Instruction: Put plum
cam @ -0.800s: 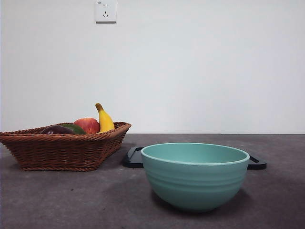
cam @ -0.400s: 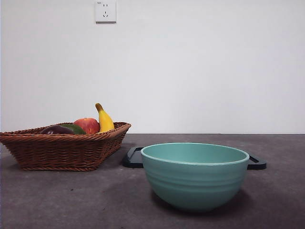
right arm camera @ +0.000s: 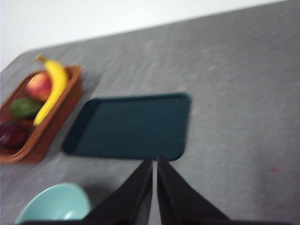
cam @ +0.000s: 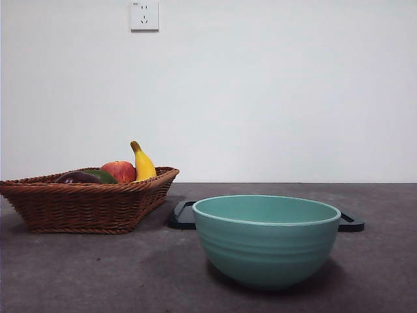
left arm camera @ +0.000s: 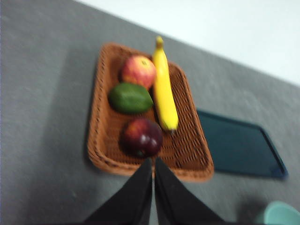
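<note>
we see a grey table (cam: 98,274) in front of a plain white wall (cam: 273,91) with a socket (cam: 144,15) high on it. at the left of the front view stands a woven brown basket (cam: 85,205) holding four fruits. the plum (left arm camera: 142,137), dark purple-maroon and glossy, lies in the basket's near part, close to the near rim; in the front view only its dark top (cam: 77,177) shows above the weave. just beyond it lies a plump green fruit (left arm camera: 131,98), and beyond that a red-and-yellow apple (left arm camera: 138,71). a yellow banana (left arm camera: 164,87) lies along the basket's right side, beside all three, its tip rising above the rim in the front view.

to the right of the basket a dark flat tray (right arm camera: 129,126) lies on the table, close to the basket but apart from it. nearer to us stands a pale green bowl (cam: 267,240), which hides most of the tray in the front view.

the left gripper (left arm camera: 153,164) hangs high above the table, well short of the basket's near edge, its two black jaws pressed together and holding nothing, apart from the plum. the right gripper (right arm camera: 154,164) hangs high too, well short of the tray's near edge, jaws likewise clenched and empty. neither arm shows in the front view.
</note>
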Action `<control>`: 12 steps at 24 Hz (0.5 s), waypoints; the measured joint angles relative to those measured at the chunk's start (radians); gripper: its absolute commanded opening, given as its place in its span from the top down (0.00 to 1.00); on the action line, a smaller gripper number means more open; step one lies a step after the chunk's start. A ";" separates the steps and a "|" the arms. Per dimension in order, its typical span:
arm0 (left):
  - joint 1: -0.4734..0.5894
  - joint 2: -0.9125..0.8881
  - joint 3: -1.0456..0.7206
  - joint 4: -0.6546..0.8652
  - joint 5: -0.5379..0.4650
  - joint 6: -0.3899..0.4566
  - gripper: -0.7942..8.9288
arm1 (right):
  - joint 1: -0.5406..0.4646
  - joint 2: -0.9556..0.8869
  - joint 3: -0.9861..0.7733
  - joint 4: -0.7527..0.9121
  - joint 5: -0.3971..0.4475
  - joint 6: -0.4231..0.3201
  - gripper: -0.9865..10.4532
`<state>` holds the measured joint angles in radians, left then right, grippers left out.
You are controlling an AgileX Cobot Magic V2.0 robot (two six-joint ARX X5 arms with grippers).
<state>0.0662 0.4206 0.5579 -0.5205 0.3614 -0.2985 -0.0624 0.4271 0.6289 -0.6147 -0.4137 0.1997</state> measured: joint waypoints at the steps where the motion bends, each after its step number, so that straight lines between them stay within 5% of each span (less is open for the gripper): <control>1: -0.005 0.027 0.022 -0.019 0.016 0.015 0.91 | 0.008 0.032 0.026 -0.017 -0.017 -0.009 0.91; 12: -0.144 0.304 0.297 -0.288 0.187 0.180 0.91 | 0.244 0.358 0.309 -0.285 -0.063 -0.140 0.91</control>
<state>-0.0776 0.7250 0.8547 -0.8089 0.5488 -0.1184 0.1818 0.7853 0.9375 -0.8993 -0.4767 0.0593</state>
